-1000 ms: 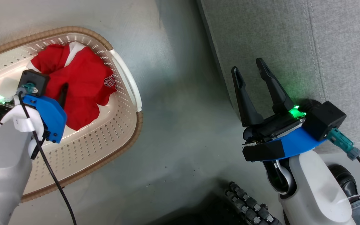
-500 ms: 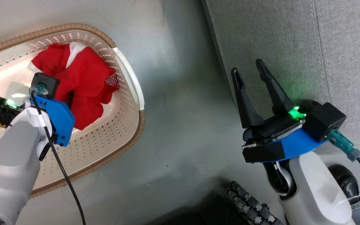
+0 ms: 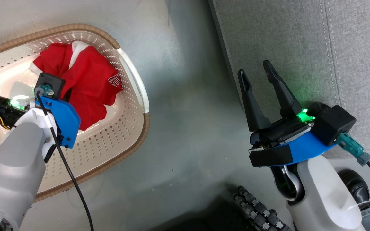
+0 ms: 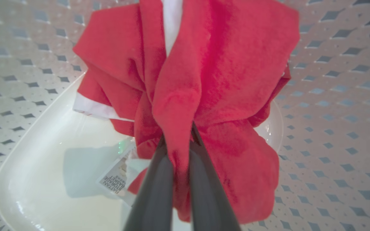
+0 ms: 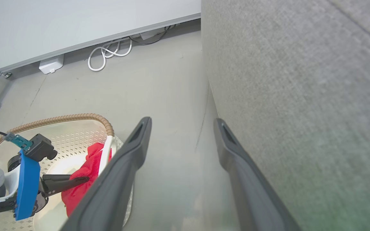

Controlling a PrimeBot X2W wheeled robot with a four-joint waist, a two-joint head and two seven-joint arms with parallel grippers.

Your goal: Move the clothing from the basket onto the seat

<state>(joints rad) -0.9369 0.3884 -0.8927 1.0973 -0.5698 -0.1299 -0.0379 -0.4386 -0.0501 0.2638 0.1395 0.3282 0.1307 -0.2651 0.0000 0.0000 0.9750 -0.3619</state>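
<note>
We grip a fold of the clothing [image 4: 223,64] in our left gripper [image 4: 178,133], jaws closed, inside the basket [image 3: 130,80] (walls all round). Right gripper [image 3: 254,67] gapes empty; bare floor [image 3: 188,96] separates basket from seat [image 3: 300,38], at three o'clock.

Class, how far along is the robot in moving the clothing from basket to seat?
Just begun: no clothing shows on the light-grey fabric seat. In hand: the left gripper is shut on the soft red clothing inside the cream perforated plastic basket. Left: lift, carry, release. The right gripper is open.
</note>
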